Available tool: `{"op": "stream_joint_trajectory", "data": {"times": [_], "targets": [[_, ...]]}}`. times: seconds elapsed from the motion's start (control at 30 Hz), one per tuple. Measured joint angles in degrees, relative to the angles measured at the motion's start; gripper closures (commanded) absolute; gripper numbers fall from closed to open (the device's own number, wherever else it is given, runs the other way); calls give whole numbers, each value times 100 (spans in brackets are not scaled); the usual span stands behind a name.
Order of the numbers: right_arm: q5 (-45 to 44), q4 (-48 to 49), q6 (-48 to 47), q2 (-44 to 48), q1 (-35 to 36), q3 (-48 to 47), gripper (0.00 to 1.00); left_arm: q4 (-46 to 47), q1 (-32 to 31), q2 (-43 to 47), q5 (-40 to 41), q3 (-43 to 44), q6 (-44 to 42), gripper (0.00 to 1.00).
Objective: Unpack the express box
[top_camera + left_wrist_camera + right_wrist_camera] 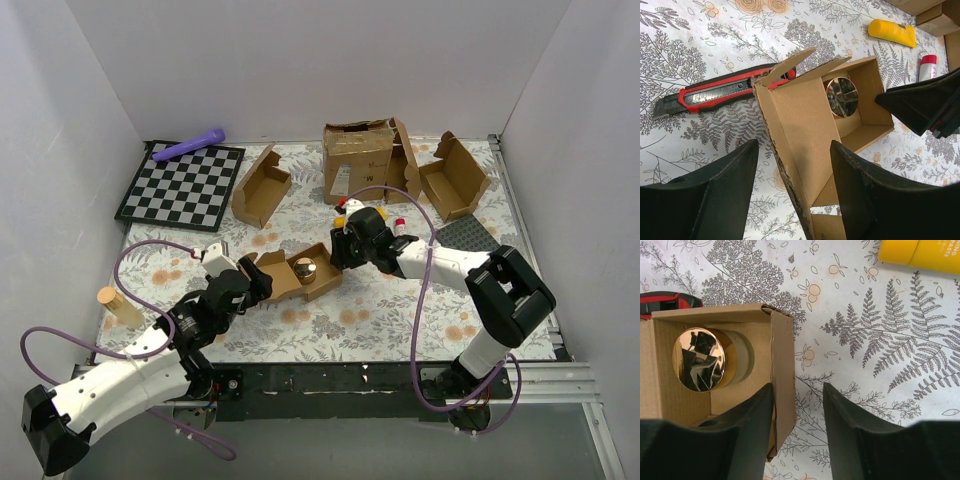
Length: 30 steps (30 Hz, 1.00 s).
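Nearest the arm bases, the left fingers (715, 200) stand wide apart with the raised lid flap (800, 125) of the express box (325, 287) between them. Neither visibly presses on the cardboard, so they grip nothing that I can see. The box sits on the bench (400, 320) between the two arms, its lid open toward the left arm. Just past it the right fingers (740, 440) are also parted, one inside the box and one outside, straddling its end wall and closing on it. By my reading the opening is done and the emptying is not: a gold-lidded jar (697, 360) stands inside, untouched, and has yet to be lifted out. A red and black utility knife (715, 92) lies beside the box, with a yellow tube (892, 32) and a small red-capped bottle (927, 67) beyond; whether those came out of it cannot be told. Farther back are a chessboard (182, 185), other open mailer boxes (262, 188) and a large carton (358, 160). The jar's body is mostly hidden behind its lid, and from above both arms' fingertips are too dark and small to make out
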<state>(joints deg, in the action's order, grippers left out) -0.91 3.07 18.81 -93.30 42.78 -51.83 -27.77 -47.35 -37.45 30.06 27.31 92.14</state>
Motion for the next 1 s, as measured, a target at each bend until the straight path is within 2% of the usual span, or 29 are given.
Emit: {"op": "stream_joint_trajectory", "data": {"times": [0.2,0.43,0.77,1.0], "targets": [[-37,52,33,2,9,66,61,50,0,-39,-2,0,-26,41],[-138,179,302,485,15,682,70,245,0,-273,-57,0,-129,41],[-417,83,756,1239,15,1342,70,619,0,-833,-267,7,-306,39],[-538,-131,960,1351,76,1386,67,826,0,-1132,-354,85,-393,39]]}}
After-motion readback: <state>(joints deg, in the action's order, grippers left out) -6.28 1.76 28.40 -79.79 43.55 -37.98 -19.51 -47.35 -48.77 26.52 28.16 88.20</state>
